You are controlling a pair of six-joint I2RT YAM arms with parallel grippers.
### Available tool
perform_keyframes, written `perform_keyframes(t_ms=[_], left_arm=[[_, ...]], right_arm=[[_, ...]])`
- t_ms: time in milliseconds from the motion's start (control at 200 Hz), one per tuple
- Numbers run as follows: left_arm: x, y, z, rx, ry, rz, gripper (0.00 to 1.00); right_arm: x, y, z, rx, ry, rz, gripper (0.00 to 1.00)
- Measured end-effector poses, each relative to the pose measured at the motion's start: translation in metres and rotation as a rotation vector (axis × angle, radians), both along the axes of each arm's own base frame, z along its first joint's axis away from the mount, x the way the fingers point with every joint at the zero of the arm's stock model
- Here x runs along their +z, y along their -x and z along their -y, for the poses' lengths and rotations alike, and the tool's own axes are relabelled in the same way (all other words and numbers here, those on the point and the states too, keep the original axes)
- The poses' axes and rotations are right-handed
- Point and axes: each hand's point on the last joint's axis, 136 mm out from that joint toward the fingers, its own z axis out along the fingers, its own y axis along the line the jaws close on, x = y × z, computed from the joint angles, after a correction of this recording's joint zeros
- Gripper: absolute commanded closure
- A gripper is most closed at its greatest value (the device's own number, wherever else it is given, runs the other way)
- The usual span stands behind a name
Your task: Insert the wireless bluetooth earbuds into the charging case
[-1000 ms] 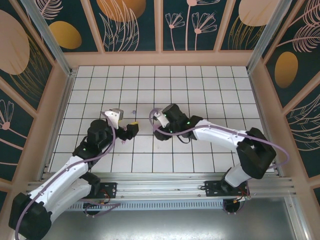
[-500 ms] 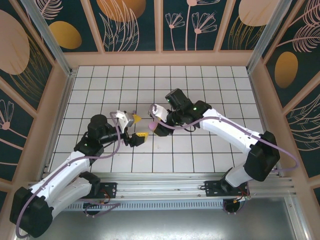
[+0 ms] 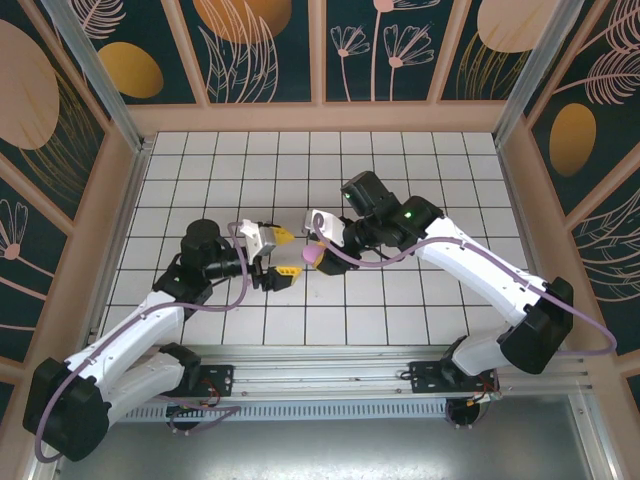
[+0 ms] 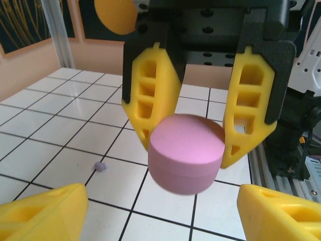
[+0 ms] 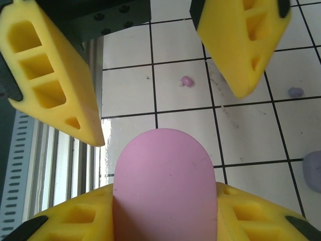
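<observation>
My right gripper (image 5: 163, 203) is shut on the pink oval charging case (image 5: 163, 183), which it holds above the tiles. The case (image 4: 185, 153) looks closed, with a seam round its side. My left gripper (image 4: 160, 216) is open and faces the case end-on, its yellow fingers (image 5: 50, 75) spread on either side, just short of it. In the top view the two grippers meet mid-table, left gripper (image 3: 284, 254) beside the case (image 3: 312, 257). Tiny earbuds lie loose on the tiles: one pink earbud and one purple earbud beyond the case.
A larger pale lilac rounded object (image 5: 314, 170) is cut off at the right edge of the right wrist view. The metal rail (image 3: 330, 365) runs along the near table edge, and wooden walls (image 3: 320, 118) enclose the white tiled floor.
Over the last second, the right gripper has carried the pink case up and toward the left gripper. The left gripper has swung round to face it, fingers spread.
</observation>
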Motion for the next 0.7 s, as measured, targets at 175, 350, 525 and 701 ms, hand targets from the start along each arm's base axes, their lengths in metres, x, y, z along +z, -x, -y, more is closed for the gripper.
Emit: perform_keyframes(t_ms=[175, 350, 525, 701], left_arm=[[0.003, 0.000, 0.009, -0.043, -0.009, 0.008, 0.33], [-0.004, 0.004, 0.015, -0.086, -0.020, -0.019, 0.34], [-0.009, 0.007, 0.020, -0.112, -0.031, -0.043, 0.41], [-0.009, 0.010, 0.023, -0.135, -0.032, -0.046, 0.53]], right_arm=[[-0.001, 0.007, 0.001, 0.023, 0.005, -0.020, 0.86], [0.000, 0.009, 0.001, 0.031, 0.005, -0.021, 0.86], [0.007, 0.008, -0.001, 0.034, -0.007, -0.010, 0.86], [0.007, 0.008, -0.001, 0.035, -0.007, -0.006, 0.86]])
